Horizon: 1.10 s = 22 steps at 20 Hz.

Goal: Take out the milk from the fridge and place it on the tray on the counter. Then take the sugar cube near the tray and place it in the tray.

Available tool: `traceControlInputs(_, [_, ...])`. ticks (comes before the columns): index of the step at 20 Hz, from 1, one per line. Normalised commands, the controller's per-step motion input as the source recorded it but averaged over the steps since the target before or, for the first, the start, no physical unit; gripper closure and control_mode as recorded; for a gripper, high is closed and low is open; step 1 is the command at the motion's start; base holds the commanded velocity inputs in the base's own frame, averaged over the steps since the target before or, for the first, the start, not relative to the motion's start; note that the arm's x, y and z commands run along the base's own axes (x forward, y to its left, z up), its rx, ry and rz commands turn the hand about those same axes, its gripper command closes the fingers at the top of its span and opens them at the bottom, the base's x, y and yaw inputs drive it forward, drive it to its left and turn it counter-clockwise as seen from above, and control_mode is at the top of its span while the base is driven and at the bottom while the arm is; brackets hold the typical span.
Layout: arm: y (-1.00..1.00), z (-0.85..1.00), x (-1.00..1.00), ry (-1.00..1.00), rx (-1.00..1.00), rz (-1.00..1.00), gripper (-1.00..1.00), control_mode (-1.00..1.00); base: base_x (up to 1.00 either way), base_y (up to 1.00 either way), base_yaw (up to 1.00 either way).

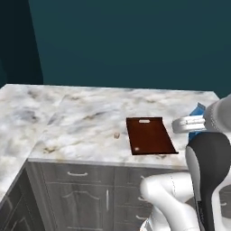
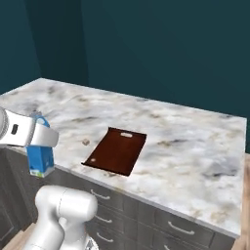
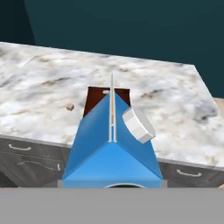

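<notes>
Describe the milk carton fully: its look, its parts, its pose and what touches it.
The milk is a small, tall blue carton with a gabled top, a pale ridge seam and a round white cap on one slope. A white-and-green band marks its base. It hangs upright in the air, held near its top by the pincer, in front of the counter edge and short of the tray.

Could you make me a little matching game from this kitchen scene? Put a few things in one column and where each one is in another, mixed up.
Things:
1. milk
2. tray
3. sugar cube

Places:
A. lying flat on the counter with nothing on it
B. held in the gripper, in front of the counter's edge
C. on the counter beside the tray

Pairs: 1-B, 2-A, 3-C
</notes>
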Motion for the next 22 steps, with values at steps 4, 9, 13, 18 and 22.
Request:
traceControlInputs(4, [0.00,0.00,0.00,0.00,0.00,0.00,1.00,1.00,0.19,0.46,-0.25])
traceControlInputs(9, [0.00,0.00,0.00,0.00,0.00,0.00,1.00,1.00,0.09,0.28,-0.35])
traceControlInputs(13, [0.00,0.00,0.00,0.00,0.00,0.00,1.00,1.00,0.39,0.19,-0.21])
traceControlInputs(18, [0.00,0.00,0.00,0.00,0.00,0.00,1.00,1.00,0.55,0.24,-0.19])
traceControlInputs(22, [0.00,0.00,0.00,0.00,0.00,0.00,1.00,1.00,-0.02,0.15,-0.13])
